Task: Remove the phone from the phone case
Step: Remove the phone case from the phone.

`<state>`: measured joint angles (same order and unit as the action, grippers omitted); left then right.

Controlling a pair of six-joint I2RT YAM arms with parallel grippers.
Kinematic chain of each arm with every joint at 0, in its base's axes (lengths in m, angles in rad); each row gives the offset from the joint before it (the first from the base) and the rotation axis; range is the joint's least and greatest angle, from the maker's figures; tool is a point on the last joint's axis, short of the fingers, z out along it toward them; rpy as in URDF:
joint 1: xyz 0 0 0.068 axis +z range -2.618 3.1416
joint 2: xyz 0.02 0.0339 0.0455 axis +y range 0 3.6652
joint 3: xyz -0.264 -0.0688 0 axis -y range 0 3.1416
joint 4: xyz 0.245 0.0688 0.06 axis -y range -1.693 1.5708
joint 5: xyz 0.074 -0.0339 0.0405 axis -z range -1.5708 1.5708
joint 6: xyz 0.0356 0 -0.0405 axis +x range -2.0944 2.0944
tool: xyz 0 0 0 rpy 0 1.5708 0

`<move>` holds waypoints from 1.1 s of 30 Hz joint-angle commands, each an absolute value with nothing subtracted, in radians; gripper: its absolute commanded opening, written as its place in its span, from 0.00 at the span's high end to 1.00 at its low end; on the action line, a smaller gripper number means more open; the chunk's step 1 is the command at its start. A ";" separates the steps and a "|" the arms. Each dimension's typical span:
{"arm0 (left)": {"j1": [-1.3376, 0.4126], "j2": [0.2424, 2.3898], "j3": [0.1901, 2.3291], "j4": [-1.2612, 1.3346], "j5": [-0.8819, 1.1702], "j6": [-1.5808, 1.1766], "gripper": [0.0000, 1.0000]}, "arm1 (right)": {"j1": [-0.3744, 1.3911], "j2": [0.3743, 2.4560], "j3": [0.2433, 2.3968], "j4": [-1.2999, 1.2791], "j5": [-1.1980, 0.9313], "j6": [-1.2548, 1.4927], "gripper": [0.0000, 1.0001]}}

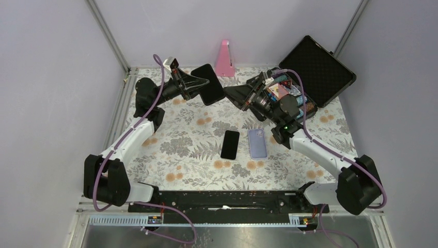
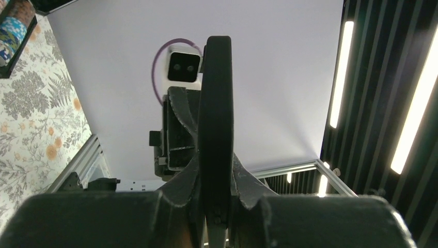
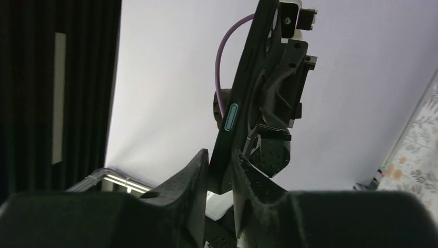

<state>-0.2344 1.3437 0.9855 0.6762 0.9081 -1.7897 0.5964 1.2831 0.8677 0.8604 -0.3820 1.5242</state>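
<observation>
left end effector and right end effector each pinch an opposite edge of the black cased phone, held above the tabletop near its far edge, middle. likely so one braces while the other peels it open.

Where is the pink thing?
In the top view, the pink object stands at the far middle of the table, just behind the raised black phone case.
</observation>
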 commanded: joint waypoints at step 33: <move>-0.247 1.331 0.958 0.756 0.829 -1.870 1.00 | 0.605 1.314 0.886 1.063 -0.424 1.672 0.86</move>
